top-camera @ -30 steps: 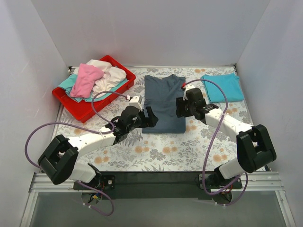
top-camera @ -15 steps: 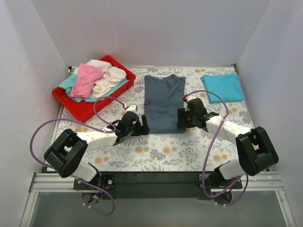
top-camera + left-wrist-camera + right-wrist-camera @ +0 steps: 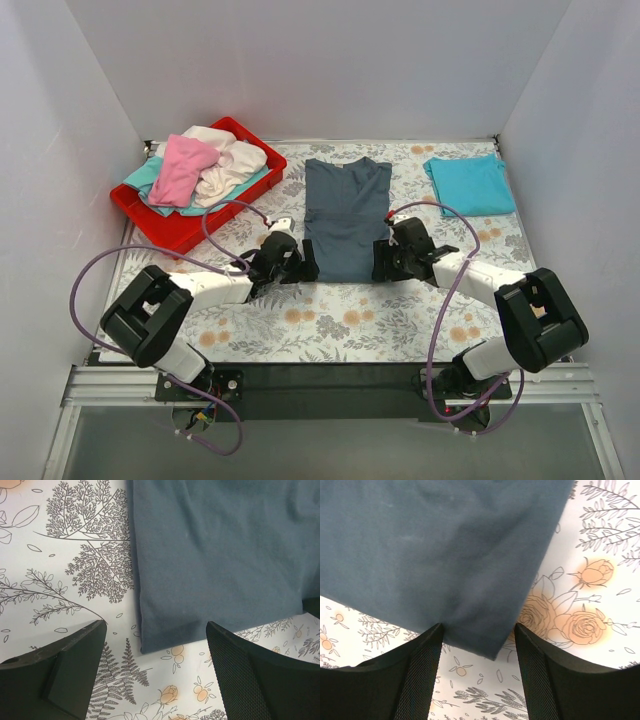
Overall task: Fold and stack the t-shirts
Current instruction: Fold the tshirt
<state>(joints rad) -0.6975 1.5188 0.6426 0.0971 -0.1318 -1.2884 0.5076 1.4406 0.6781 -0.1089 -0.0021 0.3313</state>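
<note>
White walls (image 3: 320,70); matte floral cover (image 3: 340,320). Grey shirt (image 3: 345,215): smooth knit, folded oblong, centre. Red plastic tray (image 3: 160,228) far left, holding shirt heap (image 3: 205,165). Turquoise shirt (image 3: 470,185) folded, far right. Left gripper (image 3: 155,626), right gripper (image 3: 477,627): jaws apart, straddling grey shirt's near corners, perhaps touching.

Boxed in by plain white walls (image 3: 320,70) at nine, twelve and three o'clock. Floored with a table (image 3: 340,330) in floral print. Edged at six o'clock with a black plate (image 3: 330,378) and metal rail (image 3: 560,378). Lit evenly, softly.
</note>
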